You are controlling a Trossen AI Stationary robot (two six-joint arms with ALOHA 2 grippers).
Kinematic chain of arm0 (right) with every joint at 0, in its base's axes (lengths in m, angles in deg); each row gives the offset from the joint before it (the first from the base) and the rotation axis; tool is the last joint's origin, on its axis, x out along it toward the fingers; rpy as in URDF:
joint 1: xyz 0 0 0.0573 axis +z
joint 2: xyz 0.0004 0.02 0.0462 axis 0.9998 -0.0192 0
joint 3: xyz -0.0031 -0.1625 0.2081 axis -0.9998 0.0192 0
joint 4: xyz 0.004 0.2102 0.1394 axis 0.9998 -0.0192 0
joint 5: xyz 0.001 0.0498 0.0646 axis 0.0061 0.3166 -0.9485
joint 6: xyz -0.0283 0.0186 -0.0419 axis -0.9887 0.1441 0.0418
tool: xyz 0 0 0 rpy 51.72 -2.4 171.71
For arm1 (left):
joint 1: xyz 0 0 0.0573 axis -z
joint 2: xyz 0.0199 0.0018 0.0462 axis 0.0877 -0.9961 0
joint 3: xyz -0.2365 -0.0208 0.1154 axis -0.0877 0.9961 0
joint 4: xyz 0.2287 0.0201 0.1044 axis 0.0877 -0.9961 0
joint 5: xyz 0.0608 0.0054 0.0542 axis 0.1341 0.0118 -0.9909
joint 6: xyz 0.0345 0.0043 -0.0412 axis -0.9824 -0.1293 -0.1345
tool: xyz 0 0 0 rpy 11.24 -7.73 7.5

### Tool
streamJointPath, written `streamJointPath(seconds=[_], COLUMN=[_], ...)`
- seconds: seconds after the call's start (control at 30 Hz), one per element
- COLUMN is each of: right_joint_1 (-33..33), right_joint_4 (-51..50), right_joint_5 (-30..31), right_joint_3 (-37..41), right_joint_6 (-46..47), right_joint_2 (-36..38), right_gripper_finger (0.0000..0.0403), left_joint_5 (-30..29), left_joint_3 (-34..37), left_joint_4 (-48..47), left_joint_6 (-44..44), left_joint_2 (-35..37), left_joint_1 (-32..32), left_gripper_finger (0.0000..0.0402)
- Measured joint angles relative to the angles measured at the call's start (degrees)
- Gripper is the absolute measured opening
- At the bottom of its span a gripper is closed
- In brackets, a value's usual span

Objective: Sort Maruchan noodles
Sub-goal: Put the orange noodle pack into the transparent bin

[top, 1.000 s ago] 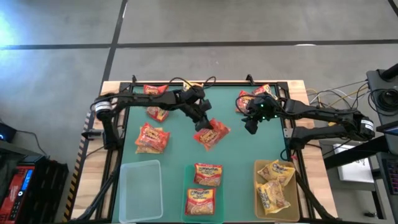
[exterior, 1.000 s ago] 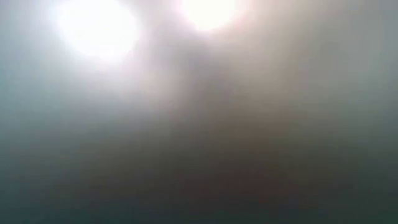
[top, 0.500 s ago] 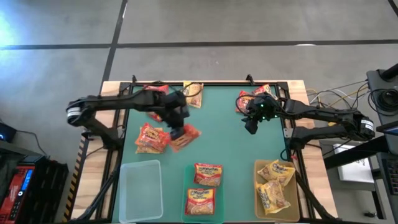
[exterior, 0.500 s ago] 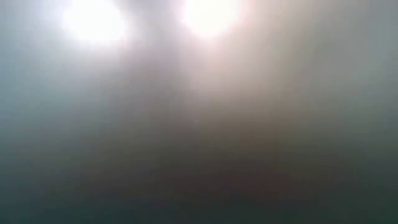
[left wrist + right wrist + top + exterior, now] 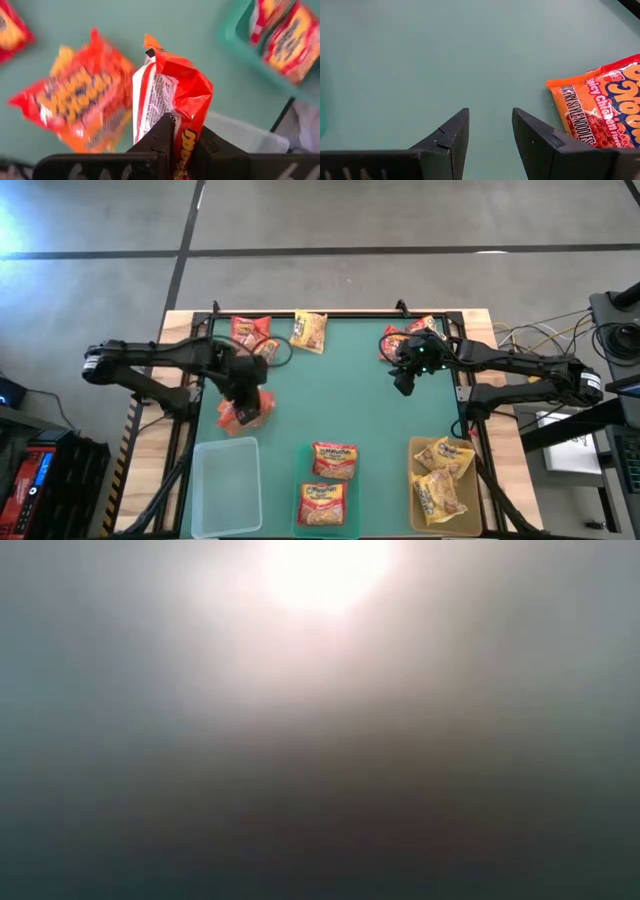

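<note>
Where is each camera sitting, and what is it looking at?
High view: above the table, looking straight down; both dark arms show, left gripper holding a red packet near the clear bin, right gripper waiting.
Low view: at table height, but only glare and haze show; none of the robot.
Left wrist view: on the left arm, looking past its jaws shut on the red packet.
Right wrist view: on the right arm, looking past its open jaws at the green mat.
Shared: the held red packet appears in the high and left wrist views.

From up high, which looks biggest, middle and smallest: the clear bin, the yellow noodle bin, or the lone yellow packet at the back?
1. Clear bin, biggest.
2. Yellow noodle bin, a bit narrower.
3. Lone yellow packet, smallest.
</note>
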Motion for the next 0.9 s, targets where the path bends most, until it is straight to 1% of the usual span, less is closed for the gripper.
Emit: streamJointPath(seconds=[0.17, 0.37, 0.53, 0.63, 0.73, 0.9], right_joint_1=[0.0, 0.0, 0.0, 0.0, 0.0, 0.0], right_joint_4=[0.0, -0.02, -0.01, 0.0, 0.0, -0.02], right_joint_5=[0.02, 0.02, 0.0, 0.0, 0.0, 0.0], right_joint_3=[0.0, 0.0, 0.0, -0.02, -0.02, -0.02], right_joint_6=[0.0, 0.0, 0.0, 0.0, 0.0, 0.0], right_joint_2=[0.0, 0.0, 0.0, 0.0, 0.0, 0.0], right_gripper_finger=[0.0139, 0.0139, 0.0139, 0.0139, 0.0139, 0.0139], left_joint_5=[0.15, 1.2, 0.71, 0.68, 0.68, 0.35], left_joint_3=[1.31, 2.21, 4.94, 7.21, 8.71, 10.66], left_joint_4=[-1.75, -2.81, -2.79, -0.68, 1.88, 5.14], left_joint_6=[9.05, 19.36, 26.21, 27.21, 26.11, 25.27], left_joint_2=[0.38, 1.43, 1.27, 0.9, 0.9, 0.9], left_joint_1=[5.26, 13.45, 19.02, 21.38, 23.14, 23.7], left_gripper_finger=[0.0014, 0.0014, 0.0014, 0.0013, 0.0013, 0.0013])
